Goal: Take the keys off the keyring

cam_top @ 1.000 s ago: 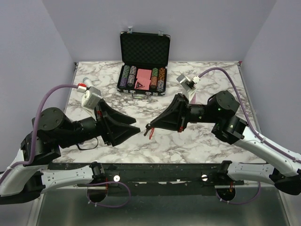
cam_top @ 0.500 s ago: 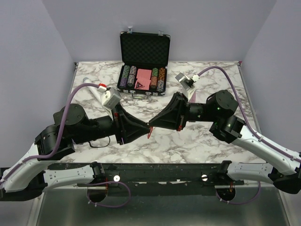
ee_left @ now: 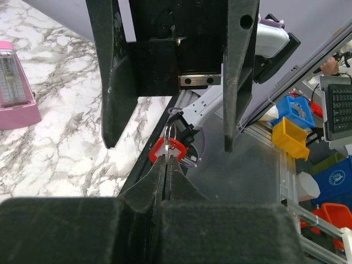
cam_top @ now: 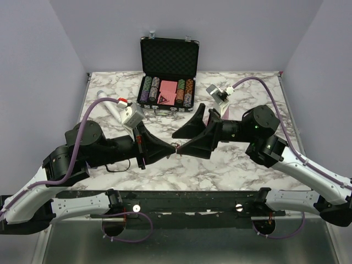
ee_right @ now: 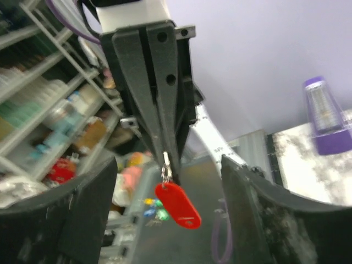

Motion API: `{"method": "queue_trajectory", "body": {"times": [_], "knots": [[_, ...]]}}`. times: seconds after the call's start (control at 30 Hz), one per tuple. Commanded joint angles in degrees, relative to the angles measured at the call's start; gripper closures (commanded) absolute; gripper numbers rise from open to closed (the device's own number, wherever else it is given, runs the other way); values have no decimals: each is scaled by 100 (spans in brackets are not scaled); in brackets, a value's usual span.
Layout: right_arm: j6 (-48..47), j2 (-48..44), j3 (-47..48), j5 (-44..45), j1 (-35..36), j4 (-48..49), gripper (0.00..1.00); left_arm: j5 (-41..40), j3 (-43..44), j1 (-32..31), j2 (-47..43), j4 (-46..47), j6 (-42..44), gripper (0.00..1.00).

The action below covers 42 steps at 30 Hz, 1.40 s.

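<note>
Hanging long-axis down off keys [ee_right: 166, 164], keyring [ee_right: 177, 205]; L gripper [ee_right: 167, 157] pinching keys, R gripper [cam_top: 175, 142] wide apart

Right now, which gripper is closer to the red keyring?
Left. The left gripper is pinching the red keyring; the right gripper is open, spread to either side of it.

Our two arms match: white shells low down (left arm [cam_top: 30, 195], right arm [cam_top: 311, 173]), black round joints [cam_top: 82, 137] above. The left hand [cam_top: 174, 148] and right hand [cam_top: 176, 141] are black wedges. Each has a grey camera box [cam_top: 132, 115] fed by a purple cable [cam_top: 258, 82]. Red plug [cam_top: 122, 102] on the left box. Green light [cam_top: 256, 127] on the right arm. The right hand's fingers [ee_left: 115, 71] are scuffed matt black, with a two-screw silver rail [ee_left: 199, 80] between them.
</note>
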Motion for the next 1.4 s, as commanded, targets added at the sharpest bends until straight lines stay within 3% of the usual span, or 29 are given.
{"method": "queue_trajectory", "body": {"times": [0.0,0.1,0.23,0.5,0.7,0.83,1.07,1.37], "knots": [[-71,-218,309,704,24,-461,1,-136,92,-14,26,-162,368,100],[-62,-455,450,1811,24,-1129,0,-417,189,-22,26,-356,631,100],[218,-570,660,2385,33,-1709,0,-638,347,-22,158,-558,983,100],[2027,-298,1031,3220,24,-3573,0,-1296,207,-110,211,-471,1826,100],[3443,-667,398,3422,24,-3416,0,-2139,-513,-250,18,231,2801,100],[3892,-545,336,3379,24,-3399,0,-2842,-1005,-584,0,828,3899,100],[4174,-324,266,3361,24,-3407,3,-3879,-1621,-1050,61,1875,5438,100],[4288,-316,72,3414,24,-3478,13,-4794,-1911,-1191,281,2332,6704,100]]}}
